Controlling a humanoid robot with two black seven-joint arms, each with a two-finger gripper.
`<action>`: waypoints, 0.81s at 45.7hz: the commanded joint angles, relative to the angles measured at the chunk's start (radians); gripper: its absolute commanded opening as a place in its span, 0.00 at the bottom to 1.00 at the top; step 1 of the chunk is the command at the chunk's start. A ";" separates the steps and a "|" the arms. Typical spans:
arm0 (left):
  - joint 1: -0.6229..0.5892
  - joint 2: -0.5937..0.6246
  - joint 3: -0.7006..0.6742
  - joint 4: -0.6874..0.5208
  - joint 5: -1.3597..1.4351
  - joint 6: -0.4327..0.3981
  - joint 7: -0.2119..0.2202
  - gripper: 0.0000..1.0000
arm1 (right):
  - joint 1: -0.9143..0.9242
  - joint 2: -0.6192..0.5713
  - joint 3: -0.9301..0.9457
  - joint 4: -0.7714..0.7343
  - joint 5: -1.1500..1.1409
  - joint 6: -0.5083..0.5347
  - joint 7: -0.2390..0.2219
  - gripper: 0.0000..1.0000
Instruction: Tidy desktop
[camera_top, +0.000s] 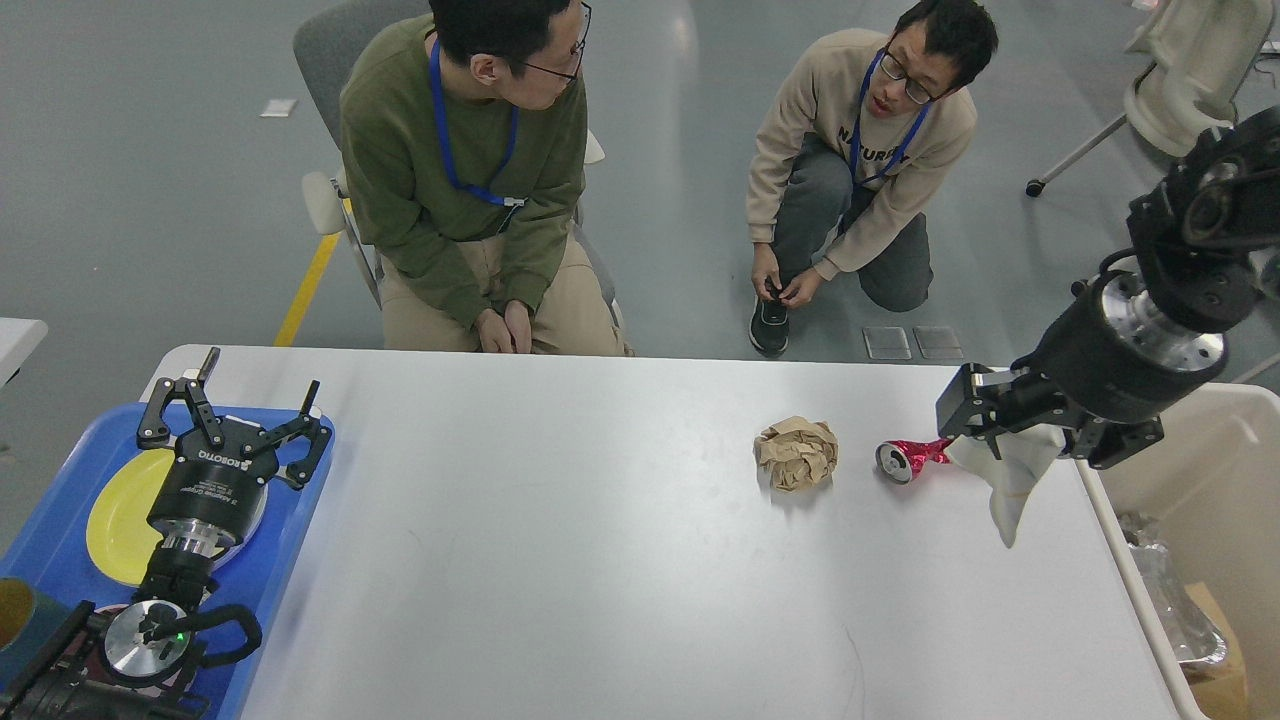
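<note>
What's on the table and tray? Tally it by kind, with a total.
Paper ball: 1
Crushed can: 1
Tissue, held in the right pincer: 1
Yellow plate on the tray: 1
White dish on the tray: 1
Cup on the tray: 1
Total: at least 6

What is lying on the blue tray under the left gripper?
On the blue tray a yellow plate shows beneath the open left gripper. The arm covers the plate's right part and some of the tray's near end, but a white dish's edge shows right of the arm and a cup at the tray's near left.
</note>
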 joint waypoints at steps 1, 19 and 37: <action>0.001 0.000 0.000 0.000 0.000 0.000 0.000 0.96 | -0.027 -0.043 -0.060 -0.038 -0.008 -0.012 -0.002 0.00; 0.001 0.000 0.000 0.000 0.000 0.000 0.000 0.96 | -0.461 -0.393 -0.109 -0.558 -0.043 -0.043 -0.011 0.00; 0.001 0.000 0.000 0.000 0.000 0.000 0.000 0.96 | -1.303 -0.395 0.355 -1.023 -0.025 -0.500 -0.013 0.00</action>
